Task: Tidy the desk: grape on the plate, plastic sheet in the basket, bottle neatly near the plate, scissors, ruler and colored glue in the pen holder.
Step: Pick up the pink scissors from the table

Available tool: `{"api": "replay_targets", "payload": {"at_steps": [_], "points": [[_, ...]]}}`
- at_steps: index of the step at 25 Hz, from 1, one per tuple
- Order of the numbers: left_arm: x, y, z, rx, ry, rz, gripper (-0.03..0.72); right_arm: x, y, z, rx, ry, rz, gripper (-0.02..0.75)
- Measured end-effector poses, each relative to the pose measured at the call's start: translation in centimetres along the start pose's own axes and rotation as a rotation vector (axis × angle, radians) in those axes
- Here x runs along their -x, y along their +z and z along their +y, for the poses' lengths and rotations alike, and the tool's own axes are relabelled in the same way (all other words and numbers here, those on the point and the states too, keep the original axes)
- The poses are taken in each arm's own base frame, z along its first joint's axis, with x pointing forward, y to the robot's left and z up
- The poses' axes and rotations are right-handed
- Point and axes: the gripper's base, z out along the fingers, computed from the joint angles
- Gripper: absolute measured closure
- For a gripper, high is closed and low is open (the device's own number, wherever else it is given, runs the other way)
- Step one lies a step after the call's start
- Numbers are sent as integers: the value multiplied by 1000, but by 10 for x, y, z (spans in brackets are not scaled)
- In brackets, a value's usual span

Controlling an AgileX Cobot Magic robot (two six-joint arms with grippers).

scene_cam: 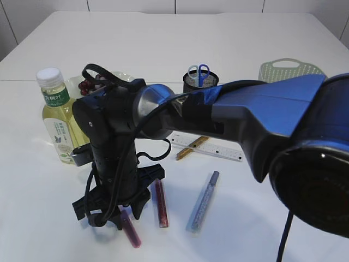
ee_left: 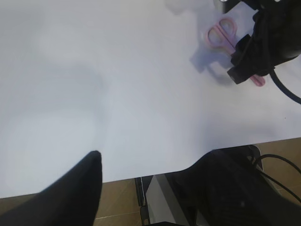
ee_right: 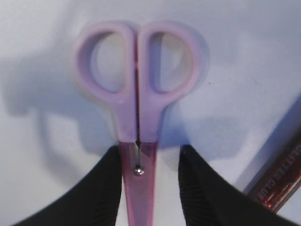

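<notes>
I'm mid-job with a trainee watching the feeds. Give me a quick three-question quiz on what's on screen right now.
1. True or false: the pen holder is empty.
2. What sits between the fingers of the right claw? A) the ruler B) the pink scissors C) a glue stick
3. Fill in: in the exterior view, the bottle stands on the ____ side, next to the plate.

Key:
1. False. Blue-handled scissors stand in it.
2. B. The fingers straddle them near the pivot.
3. Left.
</notes>
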Motion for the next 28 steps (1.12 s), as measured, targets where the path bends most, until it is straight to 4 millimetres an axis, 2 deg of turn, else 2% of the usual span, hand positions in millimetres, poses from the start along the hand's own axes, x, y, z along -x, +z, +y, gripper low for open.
{"api": "replay_targets", "payload": {"at_steps": [4, 12, 28], "points": [[0, 0, 0, 0, 0, 0, 183, 0, 0, 0, -2, -1, -1, 501], [0, 0, 0, 0, 0, 0, 183, 0, 0, -1, -7, -5, -2, 559], [0, 0, 0, 0, 0, 0, 183, 1, -2, -2, -22, -29, -10, 568]]}}
